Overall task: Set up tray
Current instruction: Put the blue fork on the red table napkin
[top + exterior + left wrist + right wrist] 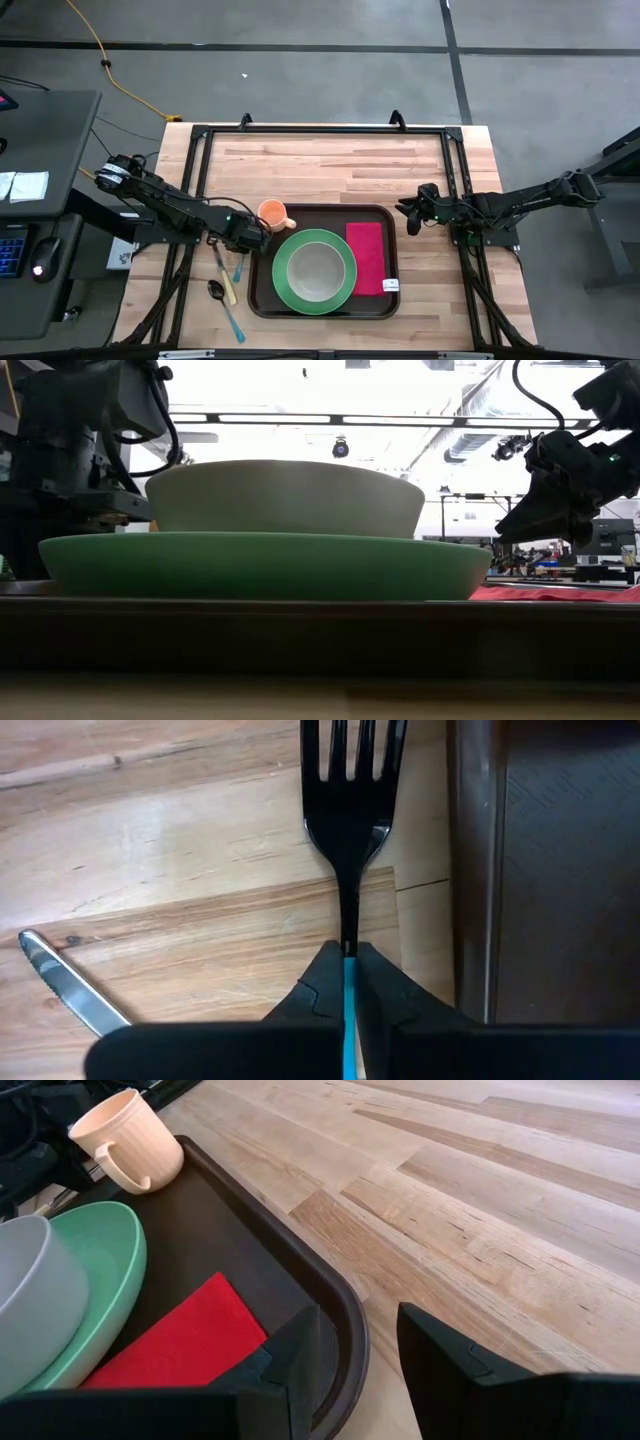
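Tray point(322, 305) on the wooden counter point(340, 160), between both arms.
Left gripper point(350, 982), fingers clamped on a fork point(350, 810) just beside the tray's rim; tray carries cup point(273, 213), green plate point(314, 271), bowl point(316, 267), red napkin point(366, 257); right gripper point(360, 1342) hovers with fingers apart.

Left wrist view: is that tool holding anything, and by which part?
Yes. The left tool is shut on the black fork with a blue handle, gripping the handle just below the neck. The right tool holds nothing.

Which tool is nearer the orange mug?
Left. The left tool, shut on the fork, sits just beside the orange mug; the right tool hovers open past the tray's far side.
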